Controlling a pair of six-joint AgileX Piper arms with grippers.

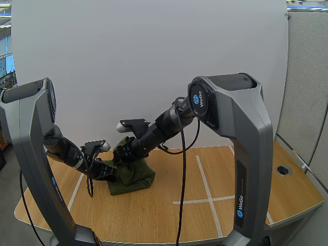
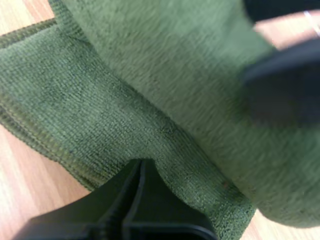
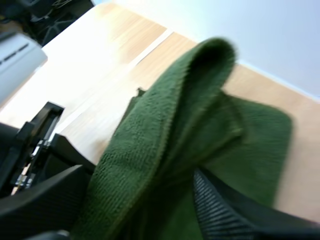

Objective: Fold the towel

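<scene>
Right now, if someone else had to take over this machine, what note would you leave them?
Left gripper: shut on the towel at its left edge, low over the table.
Right gripper: open at the towel, by a fold raised above the rest.
Done: the left grip is on and one part is up. The rest lies bunched on the table's left side.
Left: grip the raised part, carry it over, lay it flat, let go.

Left fingers (image 2: pixel 100 215) together, tips pinching green towel (image 2: pixel 125 100) fold; wooden table (image 2: pixel 30 185) beneath.
</scene>
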